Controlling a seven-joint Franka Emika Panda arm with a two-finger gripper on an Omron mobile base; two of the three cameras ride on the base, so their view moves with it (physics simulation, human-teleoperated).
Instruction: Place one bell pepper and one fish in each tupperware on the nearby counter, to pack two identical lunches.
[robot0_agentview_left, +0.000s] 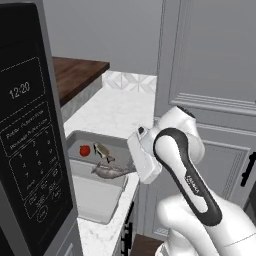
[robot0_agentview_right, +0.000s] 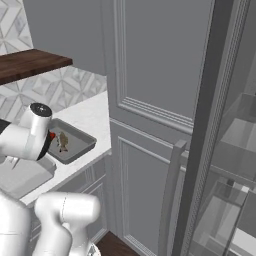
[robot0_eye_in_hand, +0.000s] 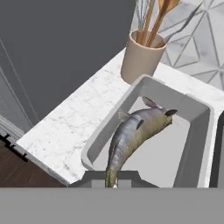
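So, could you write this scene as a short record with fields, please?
gripper: shut on the silver fish, held by its tail
silver fish: over the near tupperware
far tupperware: holds one red pepper and the tan fish
counter: white marble, both containers on it
cup: beige, with utensils, beside the near tupperware

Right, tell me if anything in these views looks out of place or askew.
Nothing is spilled or damaged. The slender silver-grey fish hangs from the shut gripper by its tail over the near grey rectangular container, not yet set down. The far container already holds a red pepper and a tan fish.
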